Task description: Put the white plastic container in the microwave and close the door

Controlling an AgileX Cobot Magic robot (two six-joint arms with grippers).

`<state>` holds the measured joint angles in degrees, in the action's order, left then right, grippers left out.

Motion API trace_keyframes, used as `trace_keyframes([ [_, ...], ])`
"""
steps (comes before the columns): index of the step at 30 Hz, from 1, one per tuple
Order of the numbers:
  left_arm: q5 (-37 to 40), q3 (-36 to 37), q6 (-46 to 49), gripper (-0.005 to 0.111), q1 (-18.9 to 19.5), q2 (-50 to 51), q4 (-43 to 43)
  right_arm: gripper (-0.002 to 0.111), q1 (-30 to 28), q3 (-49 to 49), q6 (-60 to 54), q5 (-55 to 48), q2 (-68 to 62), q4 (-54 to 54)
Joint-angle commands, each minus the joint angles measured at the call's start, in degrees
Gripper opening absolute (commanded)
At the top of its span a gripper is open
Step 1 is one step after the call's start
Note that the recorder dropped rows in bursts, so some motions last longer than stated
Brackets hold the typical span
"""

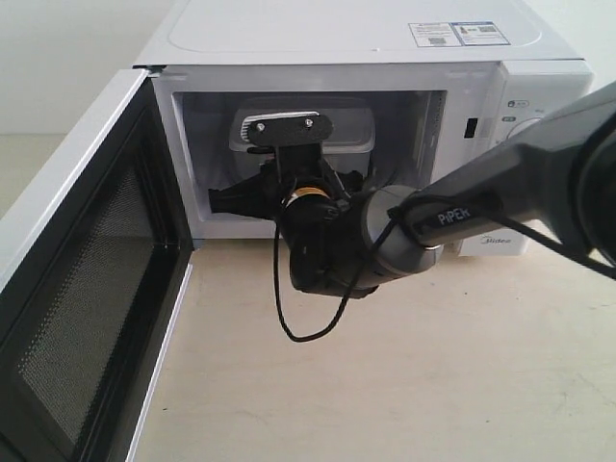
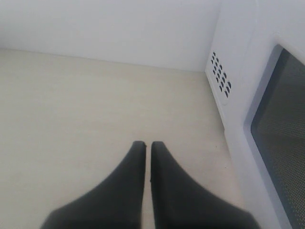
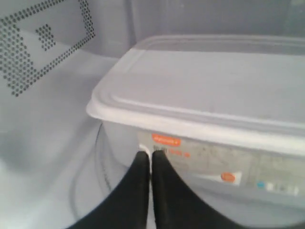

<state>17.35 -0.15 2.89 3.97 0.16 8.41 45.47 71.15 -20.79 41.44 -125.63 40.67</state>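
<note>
The right gripper (image 3: pixel 147 156) is clenched on nothing, its fingers pressed together right at the labelled side of the container (image 3: pixel 205 81), touching it or just short of it, I cannot tell which; the container is out of any grasp and sits level on the glass plate (image 3: pixel 88 176) inside the microwave (image 1: pixel 337 34), lid on, its label (image 3: pixel 190 152) facing the opening; from the outside camera the right arm (image 1: pixel 500 183) reaches in from the right across the front of the oven, its wrist filling the mouth of the cavity and hiding the lower part of the box; the door (image 1: pixel 77 289) stands swung wide open on the left, its mesh inner face turned toward the camera; the left gripper (image 2: pixel 147 144) is likewise closed with nothing in it, hovering above the table (image 2: pixel 71 105) near the microwave's vented side wall (image 2: pixel 220 71), on the outer side of the open door and apart from it; so the first half of the job looks done, the box placed inside and let go; what is left, by my reading, is to draw the right arm clear of the cavity and then swing the door shut, which cannot happen while the arm is in the opening; the left gripper seems well placed for that push.
</note>
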Motion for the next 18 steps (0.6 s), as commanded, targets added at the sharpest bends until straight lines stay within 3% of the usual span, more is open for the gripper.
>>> trace_keyframes([
  [1,-0.43,0.15,-0.31,0.004,0.12,-0.16,-0.27,0.000,1.05,-5.23,-0.98,1.54,3.66,2.19],
  [5,-0.43,0.15,-0.31,0.004,0.12,-0.16,-0.27,0.000,3.10,-14.13,-2.34,6.24,9.01,2.19],
  [9,-0.43,0.15,-0.31,0.004,0.12,-0.16,-0.27,0.000,6.28,-23.60,-3.31,4.70,16.87,2.46],
  [16,-0.43,0.15,-0.31,0.004,0.12,-0.16,-0.27,0.000,11.24,-35.13,-5.61,-6.03,31.45,8.41],
  [18,-0.43,0.15,-0.31,0.004,0.12,-0.16,-0.27,0.000,11.24,-36.87,-8.55,-14.02,35.94,8.65],
])
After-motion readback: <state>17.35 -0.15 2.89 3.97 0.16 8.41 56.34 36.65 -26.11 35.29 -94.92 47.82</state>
